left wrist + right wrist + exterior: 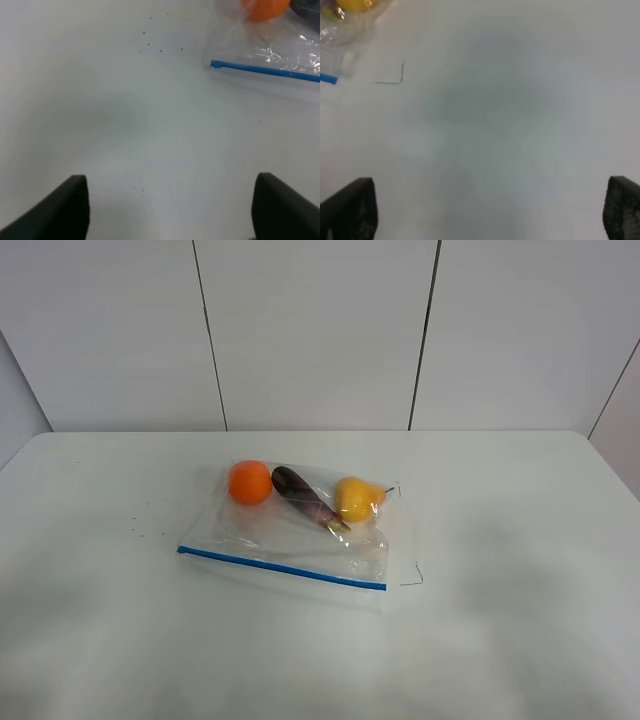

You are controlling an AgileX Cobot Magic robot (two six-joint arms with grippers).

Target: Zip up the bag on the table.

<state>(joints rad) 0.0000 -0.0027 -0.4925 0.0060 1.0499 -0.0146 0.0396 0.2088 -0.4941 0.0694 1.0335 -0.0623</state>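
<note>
You had the bag point(290, 530) lying flat near the middle of the table point(520, 620), slightly left of centre, with its blue zipper strip point(282, 568) along the near edge, running a little further toward the near side at its right end. Inside it, along the far edge, sat an orange fruit point(250, 482) on the left, a dark purple eggplant point(305, 496) in the middle lying at a slant, and a yellow fruit point(357, 498) on the right. A thin dark corner mark point(412, 580) showed on the tabletop just right of the zipper's right end.

Neither arm appeared in the high view. Your left gripper point(170, 212) hung above bare table on the near left of the bag, its fingers point(65, 210) spread wide with nothing between them; the zipper's left end and part of the orange fruit showed ahead of it. Your right gripper point(490, 212) was likewise spread wide and empty, over bare table to the near right of the bag, with the corner mark, the zipper's right tip and a bit of the yellow fruit visible beyond it. Both grippers were well apart from the bag.
</note>
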